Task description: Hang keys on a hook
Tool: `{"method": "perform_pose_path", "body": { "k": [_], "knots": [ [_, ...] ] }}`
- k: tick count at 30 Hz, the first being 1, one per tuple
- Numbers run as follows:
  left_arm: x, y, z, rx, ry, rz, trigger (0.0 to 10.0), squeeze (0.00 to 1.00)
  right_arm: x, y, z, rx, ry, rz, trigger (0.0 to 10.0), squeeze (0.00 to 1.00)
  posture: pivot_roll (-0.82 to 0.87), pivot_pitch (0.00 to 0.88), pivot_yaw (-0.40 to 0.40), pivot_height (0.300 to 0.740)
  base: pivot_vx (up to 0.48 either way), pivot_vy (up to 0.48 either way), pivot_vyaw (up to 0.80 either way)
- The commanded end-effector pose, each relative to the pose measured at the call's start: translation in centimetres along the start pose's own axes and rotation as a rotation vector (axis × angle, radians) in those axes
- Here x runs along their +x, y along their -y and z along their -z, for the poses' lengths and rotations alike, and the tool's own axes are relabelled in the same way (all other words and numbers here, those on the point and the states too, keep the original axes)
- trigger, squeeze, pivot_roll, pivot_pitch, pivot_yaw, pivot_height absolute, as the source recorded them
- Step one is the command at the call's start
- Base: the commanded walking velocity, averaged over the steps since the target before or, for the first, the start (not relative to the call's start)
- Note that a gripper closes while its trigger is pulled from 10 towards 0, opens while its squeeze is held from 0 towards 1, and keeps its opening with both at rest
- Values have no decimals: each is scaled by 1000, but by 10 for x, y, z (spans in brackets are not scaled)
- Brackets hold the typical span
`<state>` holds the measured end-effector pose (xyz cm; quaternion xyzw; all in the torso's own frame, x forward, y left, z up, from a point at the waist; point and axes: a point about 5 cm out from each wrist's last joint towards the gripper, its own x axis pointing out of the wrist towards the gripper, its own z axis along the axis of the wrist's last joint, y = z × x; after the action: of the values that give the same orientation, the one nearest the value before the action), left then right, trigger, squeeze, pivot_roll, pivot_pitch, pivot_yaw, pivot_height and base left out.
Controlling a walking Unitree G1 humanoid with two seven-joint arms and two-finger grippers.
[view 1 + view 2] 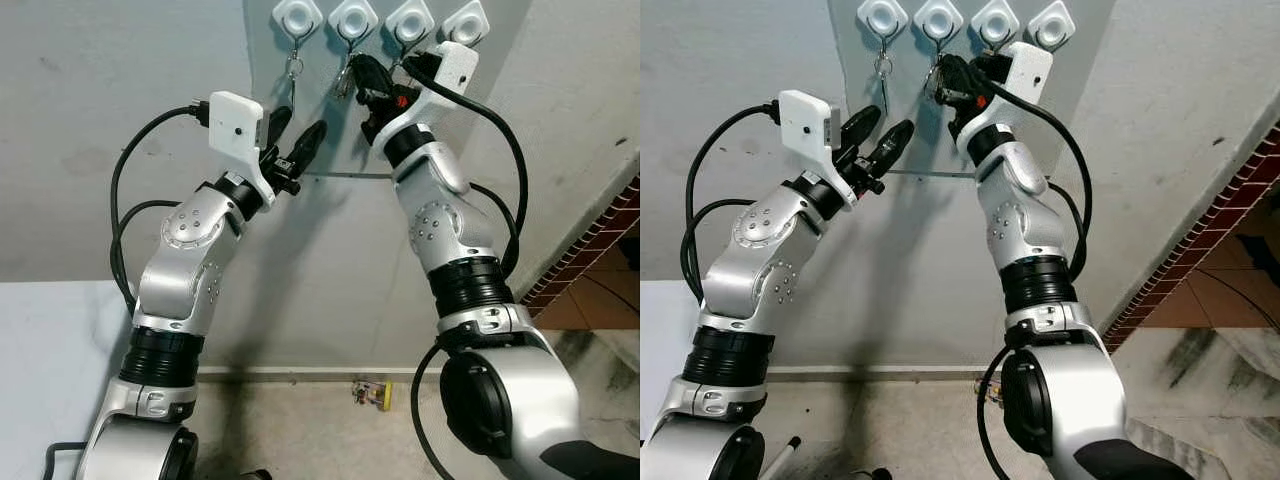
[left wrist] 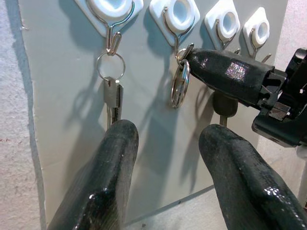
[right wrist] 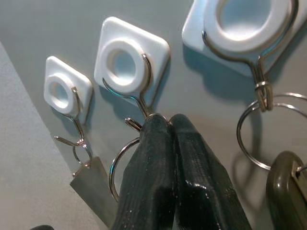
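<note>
Four white hooks sit in a row on a grey board (image 1: 330,230). The leftmost hook (image 2: 112,9) carries a ring with a silver key (image 2: 113,96). My right gripper (image 3: 170,120) is shut on a metal key ring (image 2: 175,91) and holds it against the wire curl of the second hook (image 3: 125,62). Whether the ring is over the hook I cannot tell. A dark-headed key (image 3: 283,187) hangs on a ring from the third hook (image 3: 249,19). My left gripper (image 1: 303,118) is open and holds nothing, just below and left of the hooks.
A brick wall (image 1: 600,250) runs along the right. A small yellow object (image 1: 372,393) lies on the floor at the wall's foot. A pale surface (image 1: 40,380) is at the lower left. Black cables loop beside both arms.
</note>
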<state>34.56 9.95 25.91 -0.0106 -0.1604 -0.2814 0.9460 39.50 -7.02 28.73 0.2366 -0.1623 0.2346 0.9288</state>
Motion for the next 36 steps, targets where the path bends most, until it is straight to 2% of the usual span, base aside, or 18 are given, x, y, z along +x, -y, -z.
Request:
{"method": "perform_pose_path", "body": {
  "k": [1, 4, 5, 6, 15, 21, 26, 32, 36],
  "knots": [
    [2, 2, -9, 12, 30, 8, 10000, 0, 1, 0, -5, 15, 17, 6, 10000, 0, -43, 90, -40, 740, 0, 0, 0],
    [1, 2, -9, 13, 30, 7, 10000, 0, -2, -1, -3, 16, 21, -4, 10000, 0, -43, 90, -40, 740, 0, 0, 0],
    [1, 2, -9, 13, 30, 6, 10000, 0, -3, 0, -2, 26, 24, -1, 10000, 608, -43, 90, -40, 740, 0, 0, 0],
    [1, 2, -9, 14, 30, 5, 10000, 0, -5, 0, -1, 24, 31, -16, 10000, 1000, -43, 90, -39, 740, 0, 0, 0],
    [0, 2, -8, 20, 28, -3, 10000, 0, -14, 3, 2, 8, 48, -9, 10000, 1000, -41, 83, -41, 740, 0, 0, 0],
    [-4, 4, 0, 21, 11, -12, 10000, 0, -30, 10, 7, -35, 45, -17, 10000, 1000, -41, 76, -40, 740, 0, 0, 0],
    [-11, 8, 14, 36, -17, -36, 10000, 0, -48, 18, 16, -84, 24, -5, 10000, 1000, -45, 68, -38, 740, 0, 0, 0],
    [-26, 6, 35, 52, -66, -120, 10000, 0, -76, 31, 27, -213, -15, 43, 10000, 1000, -48, 55, -36, 740, 0, 0, 0],
    [-33, 4, 42, 28, -82, -151, 10000, 0, -88, 36, 32, -229, -34, 69, 10000, 1000, -48, 54, -37, 740, 0, 0, 0]
  ]
}}
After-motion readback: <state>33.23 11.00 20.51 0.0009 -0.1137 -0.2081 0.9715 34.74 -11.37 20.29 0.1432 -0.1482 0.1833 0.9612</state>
